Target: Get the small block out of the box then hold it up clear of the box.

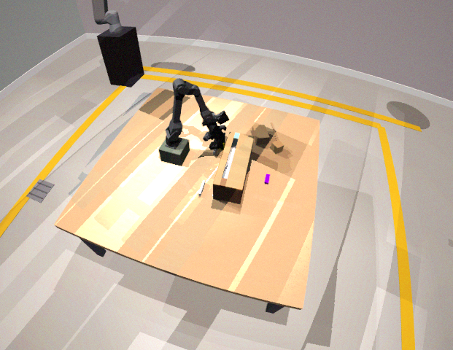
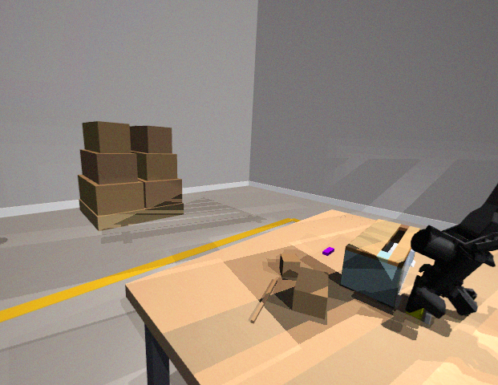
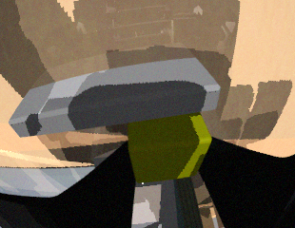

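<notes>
The small yellow block [image 2: 415,314] [image 3: 162,147] is outside the box, at table level beside the box's end. My gripper [image 3: 162,143] is shut on it, with a black finger on each side. In the top view the gripper hides most of the block. The box [image 1: 239,165] [image 2: 366,271] stands upright with a wooden top that has a long slot; its clear front faces the arm. A pale grey bar [image 3: 138,95] lies right against the block, on the side away from the box.
A purple piece [image 1: 267,179] [image 2: 328,251] lies beyond the box. Two brown blocks [image 1: 277,146] [image 2: 310,293] and a thin wooden stick [image 2: 263,300] lie near the box's far side. A short white bar [image 1: 201,187] lies on the table [image 1: 173,240] on the arm's side.
</notes>
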Tool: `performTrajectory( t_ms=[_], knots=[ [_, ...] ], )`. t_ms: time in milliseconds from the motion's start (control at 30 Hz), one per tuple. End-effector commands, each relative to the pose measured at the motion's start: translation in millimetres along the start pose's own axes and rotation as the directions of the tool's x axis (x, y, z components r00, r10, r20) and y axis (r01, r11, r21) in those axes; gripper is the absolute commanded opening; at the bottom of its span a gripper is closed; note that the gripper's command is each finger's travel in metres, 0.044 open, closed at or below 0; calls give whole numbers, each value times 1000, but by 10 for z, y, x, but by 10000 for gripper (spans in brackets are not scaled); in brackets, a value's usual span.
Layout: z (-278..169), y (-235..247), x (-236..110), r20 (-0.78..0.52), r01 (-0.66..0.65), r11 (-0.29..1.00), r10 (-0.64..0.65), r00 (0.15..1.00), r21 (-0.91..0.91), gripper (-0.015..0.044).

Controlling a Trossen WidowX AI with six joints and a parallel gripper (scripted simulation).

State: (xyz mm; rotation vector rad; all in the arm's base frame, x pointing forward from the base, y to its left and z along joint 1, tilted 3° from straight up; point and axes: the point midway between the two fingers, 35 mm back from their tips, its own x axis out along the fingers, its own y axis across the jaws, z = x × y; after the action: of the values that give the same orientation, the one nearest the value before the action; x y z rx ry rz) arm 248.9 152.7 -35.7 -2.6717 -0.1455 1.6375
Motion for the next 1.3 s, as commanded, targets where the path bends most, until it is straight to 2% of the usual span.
performTrajectory(
  t_ms=[0,433,600,1267],
  knots=[
    [-28,-5,-45,0,1,1000,-1,1000,-3,0],
    [-250,-6,-540,0,0,1000,0,1000,0,0],
    [-268,-3,-592,-1,6,1000,-6,1000,-10,0],
    [-432,74,-1372,-26,158,933,-175,984,-323,0]
  ],
)
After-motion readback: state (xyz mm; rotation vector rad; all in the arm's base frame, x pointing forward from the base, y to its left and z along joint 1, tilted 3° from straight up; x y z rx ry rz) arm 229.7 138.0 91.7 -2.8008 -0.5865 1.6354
